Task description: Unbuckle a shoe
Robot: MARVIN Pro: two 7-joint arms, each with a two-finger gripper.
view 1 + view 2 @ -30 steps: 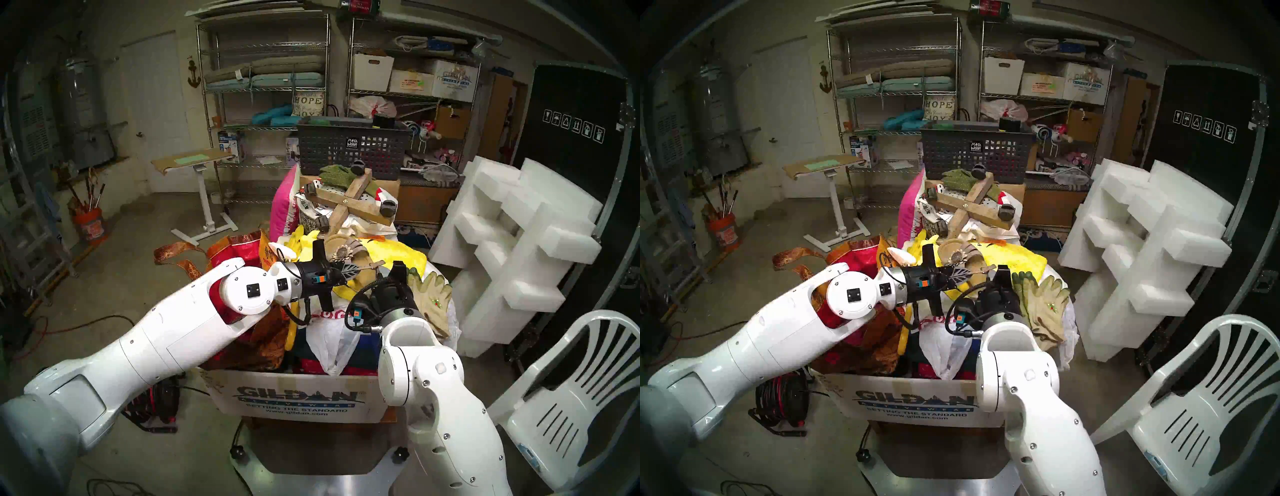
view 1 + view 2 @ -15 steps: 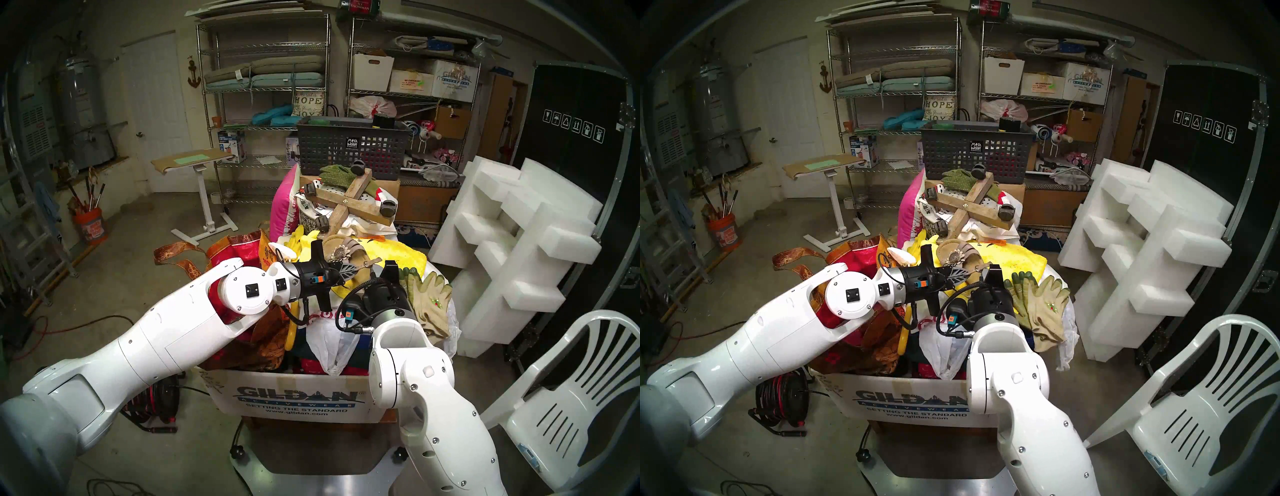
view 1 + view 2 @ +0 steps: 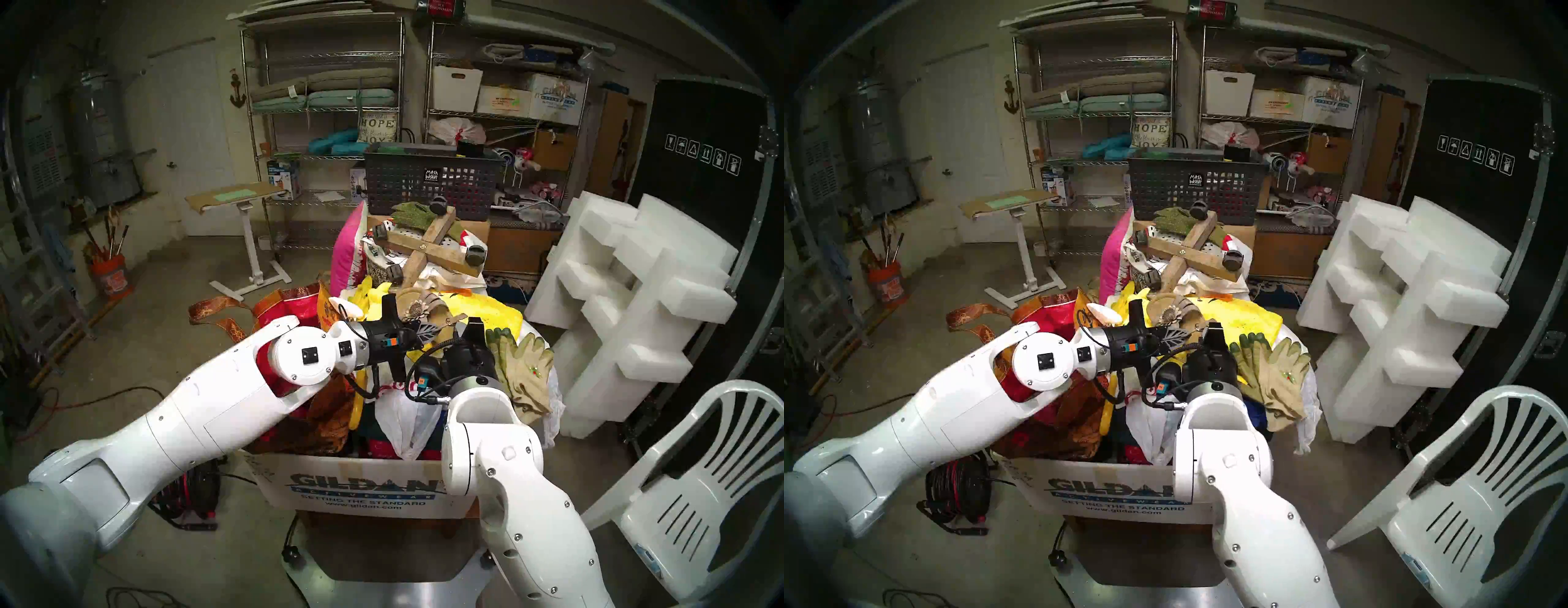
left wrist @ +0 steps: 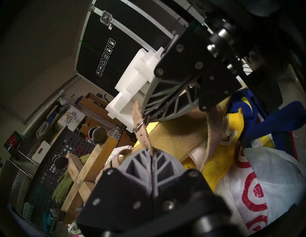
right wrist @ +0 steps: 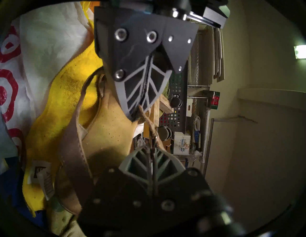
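You had the tan strappy sandal with its brown-and-cream flower [image 3: 428, 316] lying on the yellow cloth [image 3: 488, 312] atop the heaped white cardboard box [image 3: 365, 488], towards its far edge. Your left gripper [image 4: 151, 153] was clamped on the free end of the thin perforated ankle strap [image 4: 143, 135]; your right gripper [image 5: 151, 149] was pinched shut on the same strap at the small metal ring buckle [image 4: 140, 125]. The sandal looked light with a stiffish sole, its strap soft and limp; I'd judge the best hold was close either side of the buckle
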